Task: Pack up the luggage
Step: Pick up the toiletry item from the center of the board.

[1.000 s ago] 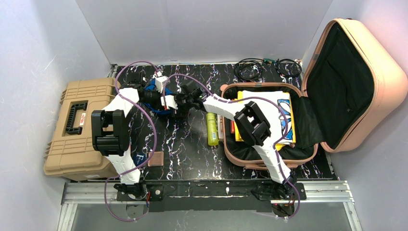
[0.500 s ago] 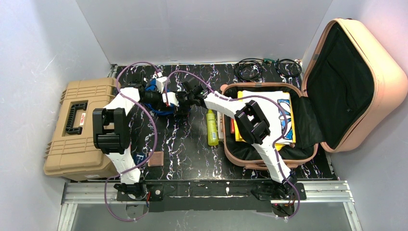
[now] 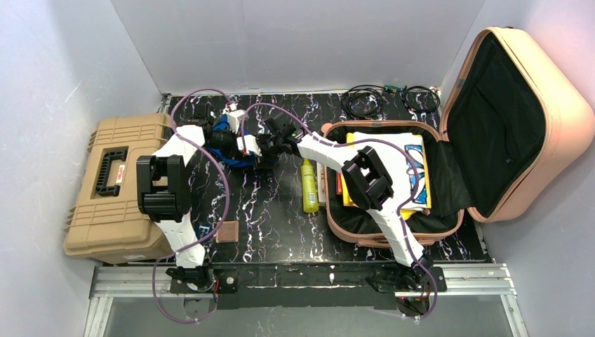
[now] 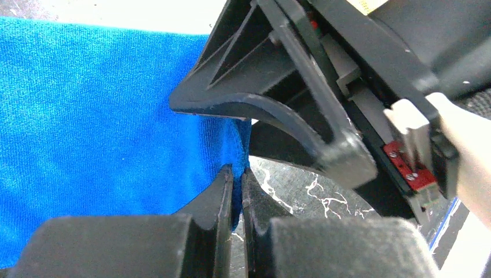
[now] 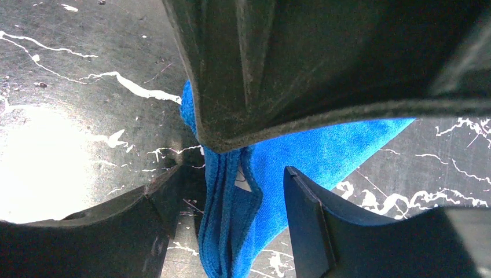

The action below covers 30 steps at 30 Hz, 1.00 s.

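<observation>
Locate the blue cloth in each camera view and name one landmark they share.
Top external: blue cloth between both wrists, upper left-centre.
Left wrist: left side, pinched in left end effector.
Right wrist: bottom centre, inside open right end effector.
Shared landmark: black marbled table.

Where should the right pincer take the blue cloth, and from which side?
Take the bunched, folded edge of the blue cloth, sitting between the fingers of the open right pincer. Come from the right, opposite the left pincer pinching another edge.
</observation>
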Available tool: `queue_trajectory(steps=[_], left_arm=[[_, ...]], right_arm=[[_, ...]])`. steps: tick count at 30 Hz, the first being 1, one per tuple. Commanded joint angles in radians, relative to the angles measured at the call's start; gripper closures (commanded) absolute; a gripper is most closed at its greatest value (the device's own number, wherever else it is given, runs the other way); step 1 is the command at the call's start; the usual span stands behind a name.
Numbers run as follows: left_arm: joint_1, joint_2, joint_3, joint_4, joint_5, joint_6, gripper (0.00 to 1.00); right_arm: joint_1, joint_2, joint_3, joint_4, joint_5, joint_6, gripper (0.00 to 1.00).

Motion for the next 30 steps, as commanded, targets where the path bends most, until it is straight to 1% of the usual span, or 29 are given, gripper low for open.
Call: queue_trajectory(steps=[1, 7, 9, 12, 16, 30], left_arm=[[0.007, 0.027, 0.032, -0.035, 0.043, -0.024, 1.0], [0.02, 0.048, 0.04, -0.037, 0.09, -0.051, 1.0], [0.052, 0.055, 0.046, -0.037, 0.107, -0.062, 1.0], [0.067, 0.062, 0.055, -0.04, 0.129, -0.075, 1.0], [0.086, 0.069, 0.068, -0.04, 0.158, -0.096, 1.0], [0.095, 0.084, 0.077, -0.045, 0.187, -0.105, 1.0]], right_arm=[[0.001, -0.008, 0.013, 0.014, -0.009, 0.009, 0.29], [0.001, -0.006, 0.027, 0.041, 0.015, 0.031, 0.29], [0.001, -0.001, 0.025, 0.053, 0.031, 0.039, 0.29], [0.001, 0.002, 0.011, 0.07, 0.065, 0.04, 0.29], [0.0, -0.001, -0.006, 0.08, 0.067, 0.032, 0.29], [0.015, 0.095, 0.121, 0.065, 0.079, 0.043, 0.28]])
